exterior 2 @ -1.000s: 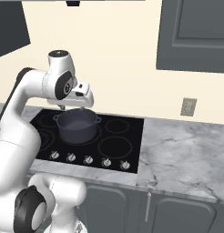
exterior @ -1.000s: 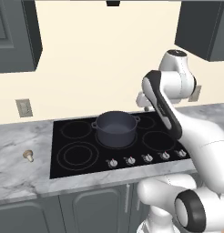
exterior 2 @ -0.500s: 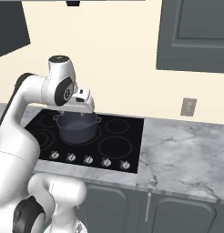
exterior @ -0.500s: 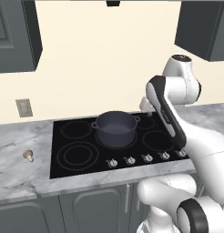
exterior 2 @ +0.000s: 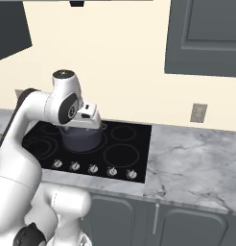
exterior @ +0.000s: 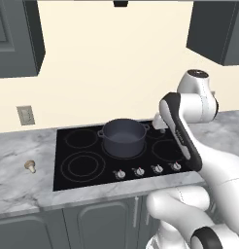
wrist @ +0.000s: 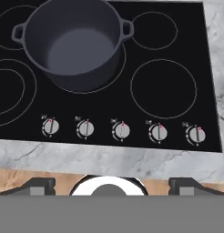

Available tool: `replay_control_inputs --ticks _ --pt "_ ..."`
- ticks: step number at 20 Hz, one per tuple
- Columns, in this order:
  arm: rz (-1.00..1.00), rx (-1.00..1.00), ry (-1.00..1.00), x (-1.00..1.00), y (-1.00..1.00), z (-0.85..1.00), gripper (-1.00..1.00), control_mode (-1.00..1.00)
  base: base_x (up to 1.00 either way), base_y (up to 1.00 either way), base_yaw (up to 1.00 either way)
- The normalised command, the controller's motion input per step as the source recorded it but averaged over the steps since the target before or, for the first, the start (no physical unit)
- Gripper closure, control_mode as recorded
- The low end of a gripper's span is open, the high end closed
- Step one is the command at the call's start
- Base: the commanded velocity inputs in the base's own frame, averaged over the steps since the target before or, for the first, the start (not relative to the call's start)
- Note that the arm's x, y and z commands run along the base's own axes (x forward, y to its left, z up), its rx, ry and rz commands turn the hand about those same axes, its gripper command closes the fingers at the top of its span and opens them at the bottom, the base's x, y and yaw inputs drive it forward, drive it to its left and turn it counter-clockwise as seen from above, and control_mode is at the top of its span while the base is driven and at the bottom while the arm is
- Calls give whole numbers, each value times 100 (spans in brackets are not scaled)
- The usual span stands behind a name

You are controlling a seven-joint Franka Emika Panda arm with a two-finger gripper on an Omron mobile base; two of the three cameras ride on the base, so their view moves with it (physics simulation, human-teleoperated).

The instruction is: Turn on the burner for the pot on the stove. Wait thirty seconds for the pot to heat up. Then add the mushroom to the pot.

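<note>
Five small silver knobs (wrist: 122, 130) run along the front edge of the black glass stove (wrist: 177, 123), each with a tiny red mark; any lettering by them is too small to read. The dark blue-grey pot (wrist: 75, 43) stands empty on its burner (wrist: 116, 73) ring in the middle rear, no glow visible from here. Out on the grey marble counter (exterior: 19, 187), well left of the cooktop, lies the mushroom (exterior: 30, 166). Above the knobs, the gripper (wrist: 109, 184) has its jaws spread wide, holding nothing.
</note>
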Motion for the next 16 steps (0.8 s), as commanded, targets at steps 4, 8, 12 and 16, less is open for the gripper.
replay_control_inputs --ticks 4,8,12,16 --pt "0 0 0 -6 -6 -28 -100 -100 0 0 0" --pt "0 0 0 -10 -13 -34 -100 -100 0 0 0" --pt "0 0 0 -16 -9 -39 -100 -100 0 0 0" --pt "0 0 -2 -16 0 -33 -100 -100 0 0 0"
